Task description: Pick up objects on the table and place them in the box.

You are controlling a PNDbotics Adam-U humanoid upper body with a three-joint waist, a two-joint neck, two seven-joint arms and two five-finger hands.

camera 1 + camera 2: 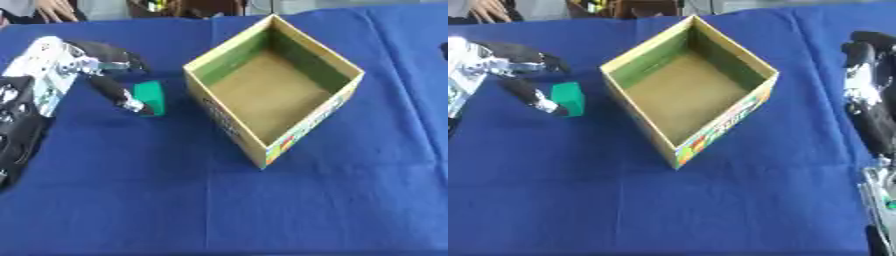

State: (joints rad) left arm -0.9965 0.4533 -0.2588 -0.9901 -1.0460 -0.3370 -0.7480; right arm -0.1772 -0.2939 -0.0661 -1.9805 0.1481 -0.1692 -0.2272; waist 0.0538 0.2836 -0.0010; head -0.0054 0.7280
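A small green block [150,95] lies on the blue cloth just left of the open cardboard box [229,43], whose brown floor is bare. My left hand [103,60] reaches in from the left and is open. Its thumb [121,97] rests against the block's left side, while the fingers [118,54] stretch out above the block, apart from it. At the right edge of the right eye view, my right hand [866,85] rests open with fingers pointing up, well away from the box.
The blue tablecloth [175,200] covers the whole table, with wide free room in front of the box. Dark clutter sits past the table's far edge [636,7].
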